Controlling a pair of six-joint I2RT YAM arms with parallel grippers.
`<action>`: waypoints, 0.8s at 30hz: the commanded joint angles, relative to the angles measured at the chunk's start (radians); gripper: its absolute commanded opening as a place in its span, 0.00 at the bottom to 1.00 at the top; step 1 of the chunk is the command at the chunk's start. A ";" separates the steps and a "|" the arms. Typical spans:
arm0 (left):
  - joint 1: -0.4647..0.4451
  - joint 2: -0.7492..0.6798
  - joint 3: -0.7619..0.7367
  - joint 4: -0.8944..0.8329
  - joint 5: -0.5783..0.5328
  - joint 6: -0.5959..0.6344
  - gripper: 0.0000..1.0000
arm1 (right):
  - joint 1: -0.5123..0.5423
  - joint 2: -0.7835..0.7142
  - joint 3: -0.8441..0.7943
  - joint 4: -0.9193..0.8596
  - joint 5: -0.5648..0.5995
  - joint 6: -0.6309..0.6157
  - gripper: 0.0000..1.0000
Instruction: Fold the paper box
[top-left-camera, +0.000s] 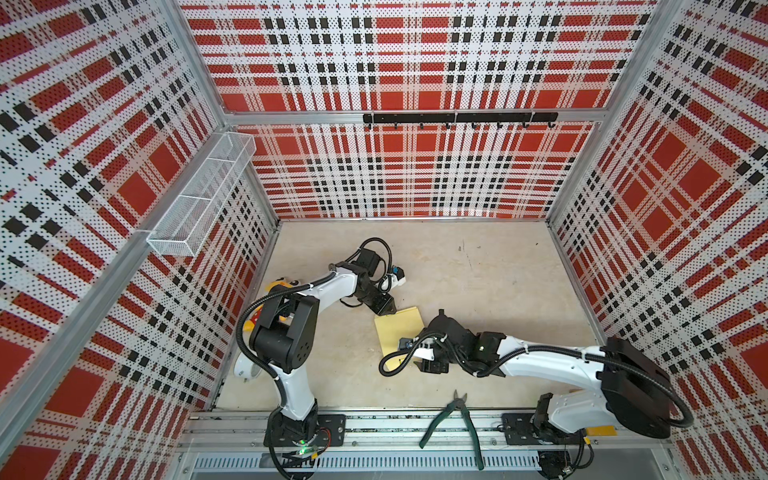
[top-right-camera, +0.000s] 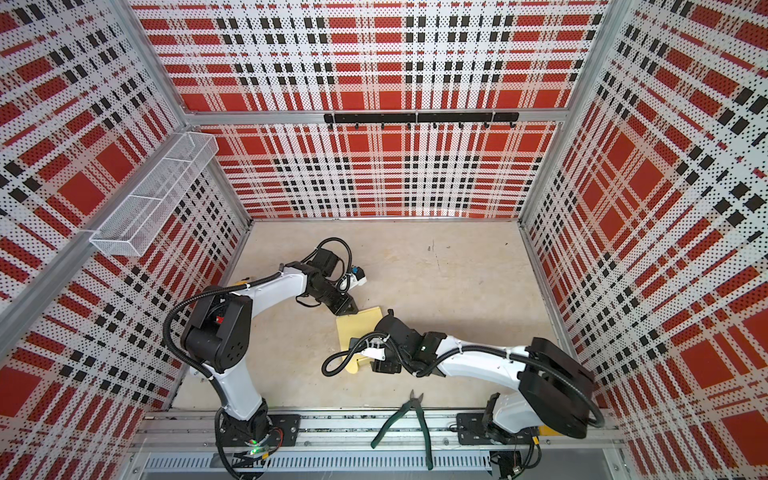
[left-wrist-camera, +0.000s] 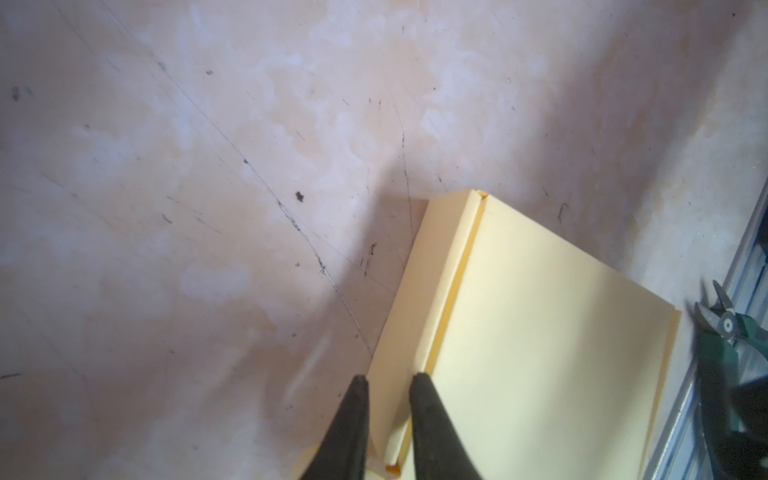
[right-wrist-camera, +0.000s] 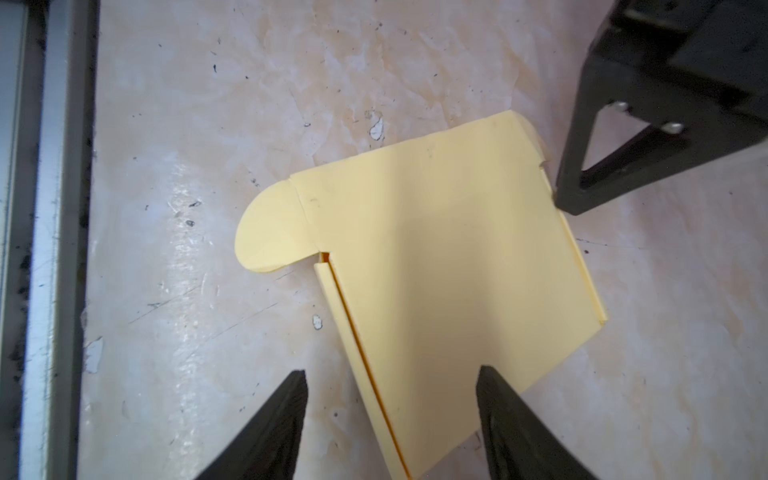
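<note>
Yellow paper box (top-left-camera: 399, 328) lies partly closed, left hand (left-wrist-camera: 390, 380) pinching its side wall, right hand (right-wrist-camera: 391, 370) spread above.

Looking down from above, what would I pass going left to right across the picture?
In a top view: wire basket → paper box → green pliers.

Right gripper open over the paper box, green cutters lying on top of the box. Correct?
No. The green cutters lie on the front rail, apart from the paper box, as both top views show. The right gripper is open over the box, per the right wrist view.
</note>
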 joint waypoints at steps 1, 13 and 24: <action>-0.009 -0.010 -0.021 -0.014 -0.026 0.019 0.23 | 0.024 0.074 0.024 0.052 0.056 -0.053 0.71; -0.009 0.015 -0.010 -0.020 -0.040 0.029 0.22 | 0.144 0.169 -0.042 0.254 0.461 -0.291 0.77; -0.011 0.041 0.013 -0.034 -0.038 0.025 0.22 | 0.235 0.199 -0.094 0.413 0.710 -0.442 0.85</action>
